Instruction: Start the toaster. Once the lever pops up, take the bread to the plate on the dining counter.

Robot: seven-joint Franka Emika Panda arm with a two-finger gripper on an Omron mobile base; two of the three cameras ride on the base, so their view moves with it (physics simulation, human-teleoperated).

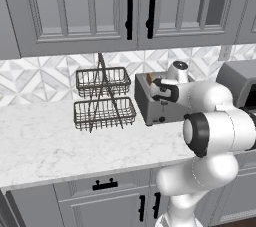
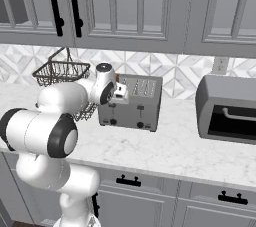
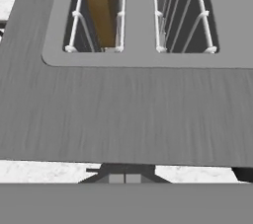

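The grey toaster (image 2: 142,102) stands on the kitchen worktop against the tiled wall, partly behind my arm in the left base view (image 1: 145,105). The hand view looks down on its top (image 3: 123,109) and its wire-lined slots. A tan slice of bread (image 3: 101,6) stands in the left slot, and its tip pokes out beside my hand (image 2: 116,77). My gripper (image 3: 124,176) is shut with nothing in it and points down just off the toaster's front edge, at its left end (image 2: 119,99). The plate and the dining counter are out of view.
A two-tier wire basket rack (image 1: 104,98) stands left of the toaster. A larger toaster oven (image 2: 227,108) sits to its right. Grey wall cabinets (image 1: 80,6) hang overhead. White marble worktop (image 1: 45,141) stretches in front.
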